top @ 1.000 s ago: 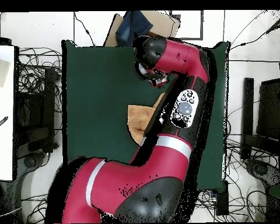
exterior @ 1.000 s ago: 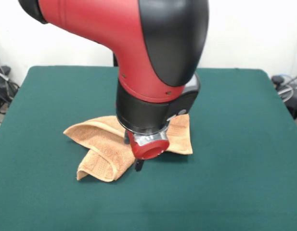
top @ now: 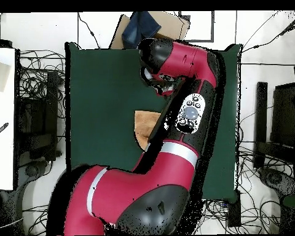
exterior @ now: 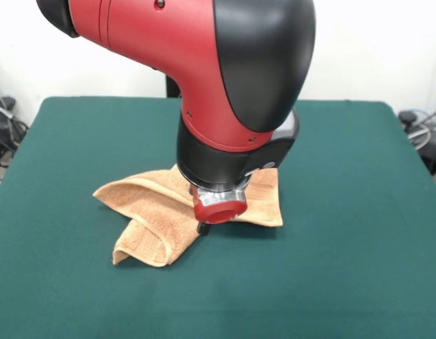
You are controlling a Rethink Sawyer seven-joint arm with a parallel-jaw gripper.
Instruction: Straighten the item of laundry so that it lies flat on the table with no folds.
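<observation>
The towel lay crumpled near the middle of the green table, left part folded over itself, right corner flat. No label or writing could be made out on it. The gripper hovered well above the table, mostly hidden under the red wrist; open or closed could not be told. Overhead, the arm covered most of the towel.
</observation>
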